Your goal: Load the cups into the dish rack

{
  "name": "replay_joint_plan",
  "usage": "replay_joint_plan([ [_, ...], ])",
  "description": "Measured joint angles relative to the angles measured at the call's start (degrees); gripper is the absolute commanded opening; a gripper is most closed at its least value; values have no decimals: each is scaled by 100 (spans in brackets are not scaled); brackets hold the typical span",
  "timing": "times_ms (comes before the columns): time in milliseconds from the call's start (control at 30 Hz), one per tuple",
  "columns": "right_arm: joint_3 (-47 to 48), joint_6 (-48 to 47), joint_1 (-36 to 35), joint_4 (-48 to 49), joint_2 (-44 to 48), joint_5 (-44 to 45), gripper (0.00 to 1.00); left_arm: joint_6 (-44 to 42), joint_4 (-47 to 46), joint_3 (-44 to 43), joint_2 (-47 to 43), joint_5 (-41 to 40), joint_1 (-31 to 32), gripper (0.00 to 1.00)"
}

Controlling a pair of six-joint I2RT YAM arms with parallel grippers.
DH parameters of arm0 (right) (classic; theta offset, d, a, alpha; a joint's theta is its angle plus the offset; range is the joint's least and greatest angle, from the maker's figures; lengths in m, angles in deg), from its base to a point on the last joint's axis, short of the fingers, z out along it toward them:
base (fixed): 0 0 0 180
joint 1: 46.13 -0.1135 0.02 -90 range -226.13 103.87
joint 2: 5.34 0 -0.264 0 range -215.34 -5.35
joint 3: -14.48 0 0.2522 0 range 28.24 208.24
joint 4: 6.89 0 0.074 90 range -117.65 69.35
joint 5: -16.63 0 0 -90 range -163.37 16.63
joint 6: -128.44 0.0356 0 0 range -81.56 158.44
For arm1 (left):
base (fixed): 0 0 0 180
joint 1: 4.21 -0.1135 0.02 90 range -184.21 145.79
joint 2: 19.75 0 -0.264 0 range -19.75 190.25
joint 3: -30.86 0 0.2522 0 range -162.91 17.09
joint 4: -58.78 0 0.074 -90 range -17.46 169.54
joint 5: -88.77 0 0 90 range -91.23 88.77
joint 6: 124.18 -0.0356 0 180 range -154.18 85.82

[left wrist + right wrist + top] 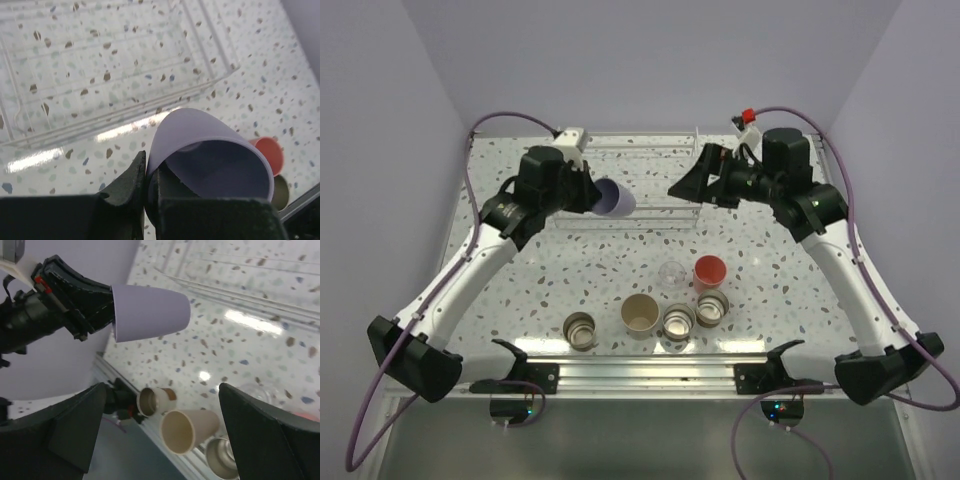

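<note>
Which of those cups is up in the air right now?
The lavender cup: the left gripper holds it by the rim, tipped sideways, near the dish rack. The other six cups stand on the table.

The tabletop (pixel 800 290) is white, speckled with small brown, grey and bluish spots. The lavender cup (pixel 615 198) is plain. The beige cup (pixel 640 314) is cream inside, the red cup (pixel 710 270) is pinkish red, and the clear cup (pixel 671 273) is colourless. Three silvery cups (pixel 580 330) have tan bases. The dish rack (pixel 100 60) is transparent.
</note>
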Motion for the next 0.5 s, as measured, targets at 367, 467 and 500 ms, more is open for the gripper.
replay_joint_plan([
  [367,769,2929,-11,3447,-1176,-1010,98,1115,-2083,-186,-656,1864,-1191,0],
  [467,839,3493,-35,3873,-1419,-1003,98,1526,-2798,160,-741,2149,-1185,0],
  [500,894,3593,-44,3936,-1493,-992,98,1628,-2964,223,-743,2197,-1185,0],
])
